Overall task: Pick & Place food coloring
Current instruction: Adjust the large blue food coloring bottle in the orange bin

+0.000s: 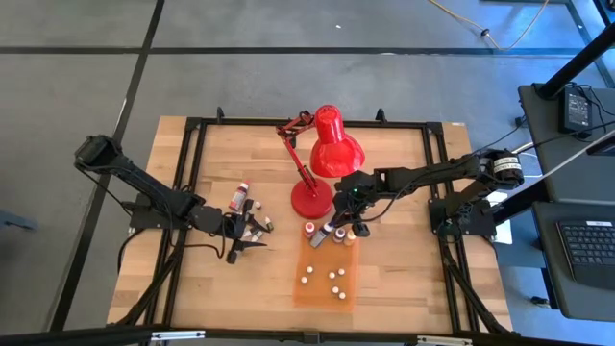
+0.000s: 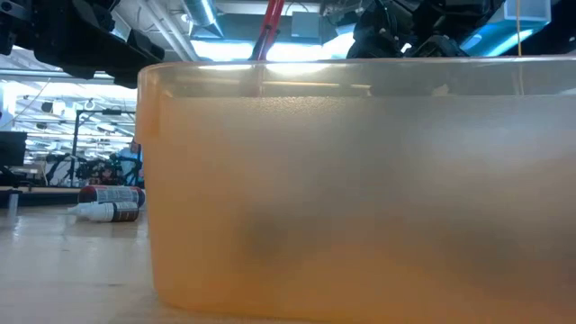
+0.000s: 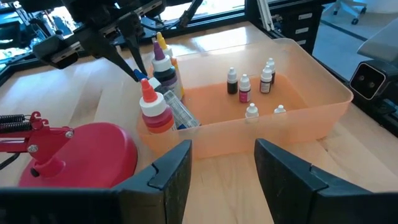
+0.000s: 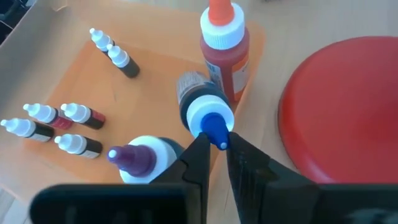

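Note:
Several tiny white-capped food coloring droppers [image 1: 335, 284] stand in the flat orange tray [image 1: 309, 293]; the right wrist view shows them from above at a slant. Bigger squeeze bottles crowd the tray's far end: orange-tipped [image 4: 225, 43], purple-tipped [image 4: 134, 158], and a tilted blue-tipped one [image 4: 202, 106]. My right gripper [image 4: 216, 142] is over that far end [image 1: 348, 213], shut on the blue tip. My left gripper [image 3: 224, 171] hovers open left of the tray [image 1: 240, 240]. Beside it, more bottles [image 1: 252, 223] lie on their sides on the table. My right gripper pinches the blue nozzle tip [image 4: 219, 132] of the blue-tipped bottle between its two fingertips [image 4: 200, 149], coming from above at a slant. The bottle is tilted, and its dark body [image 4: 189, 84] points down into the tray's far end among the other bottles.
The red desk lamp stands just beyond the tray, its round base [image 1: 310, 200] close to my right gripper and its shade [image 1: 334, 149] farther back. In the low view the tray wall [image 2: 360, 180] fills the picture. Bare wood lies right of the tray [image 1: 404, 259].

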